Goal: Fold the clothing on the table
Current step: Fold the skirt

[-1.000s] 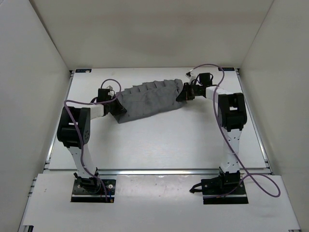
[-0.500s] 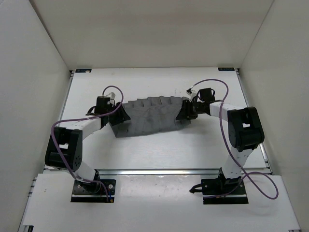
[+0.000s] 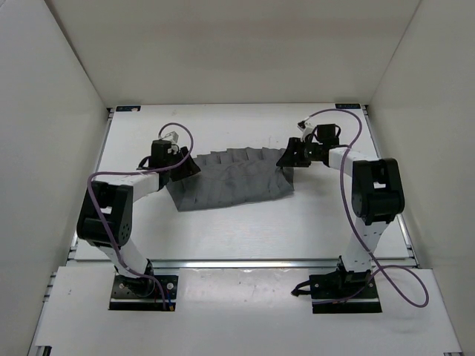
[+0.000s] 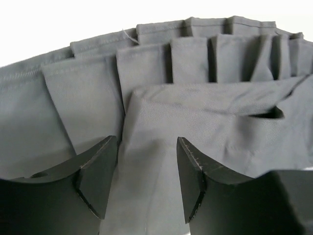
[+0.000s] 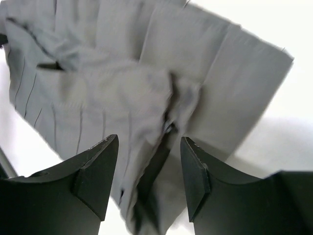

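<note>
Lying on the tabletop: the clothing [image 3: 230, 178] is spread as a wide band across the middle of the tabletop [image 3: 223, 237], between your two arms.
Fabric: dark grey and matt, with a fine twill weave up close. It is soft and slackly wrinkled.
Shape: flat parallel pleats step along the far edge. A turned-over layer lies across the front and is rumpled toward the right end, where thin dark lines run down the cloth.
Left fingers [image 3: 190, 168]: they stand apart, not closed on the cloth, at the garment's left end; you see grey fabric through the gap.
Right fingers [image 3: 285, 161]: also parted, at the right end, over a bunched crease.
Around: a purple cable [image 3: 349, 222] loops from each wrist down to its base, and black base plates [image 3: 145, 285] sit at the near edge.
In the way: each wrist covers its end of the garment from above, so you cannot see those corners there.
Surface: smooth and white, edged with thin metal rails [image 3: 245, 262].
Room: plain white walls [image 3: 223, 52] on three sides.
</note>
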{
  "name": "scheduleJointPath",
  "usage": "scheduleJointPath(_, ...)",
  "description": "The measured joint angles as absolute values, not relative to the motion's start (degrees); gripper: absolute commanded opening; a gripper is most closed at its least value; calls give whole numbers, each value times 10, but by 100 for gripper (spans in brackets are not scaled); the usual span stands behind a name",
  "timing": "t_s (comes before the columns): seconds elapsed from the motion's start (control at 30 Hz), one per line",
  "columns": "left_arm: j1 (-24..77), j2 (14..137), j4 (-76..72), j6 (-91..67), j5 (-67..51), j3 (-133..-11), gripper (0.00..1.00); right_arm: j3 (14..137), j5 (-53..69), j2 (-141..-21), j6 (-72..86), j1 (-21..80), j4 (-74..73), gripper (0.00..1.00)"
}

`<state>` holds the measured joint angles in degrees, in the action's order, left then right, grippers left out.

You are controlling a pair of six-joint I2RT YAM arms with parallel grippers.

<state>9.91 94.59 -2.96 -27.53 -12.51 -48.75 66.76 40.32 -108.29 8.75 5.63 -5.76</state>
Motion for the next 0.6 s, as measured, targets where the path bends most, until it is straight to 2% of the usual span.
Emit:
scheduleJointPath(0.17,99,983,-43,-270,-119,-507,62,696,411,-1119,87,56,-55,52)
scheduleJointPath(0.23,99,997,-47,-269,-120,-515,58,705,415,-1132,85,57,-56,51)
scheduleJointPath(0.3,100,1008,-50,-269,-120,-521,50,710,420,-1143,84,59,-55,52)
scheduleJointPath(0.37,99,1015,-54,-271,-122,-521,25,714,424,-1152,83,60,-56,51)
scheduleJointPath(0.4,99,1018,-57,-272,-124,-521,18,717,423,-1157,83,61,-57,51)
scheduleJointPath(0.43,99,1020,-59,-273,-126,-521,6,723,419,-1162,81,63,-65,52)
scheduleJointPath(0.47,99,1021,-60,-275,-129,-521,0,729,414,-1166,79,65,-70,52)
scheduleJointPath(0.6,99,1022,-64,-274,-134,-521,0,723,384,-1158,78,69,-61,51)
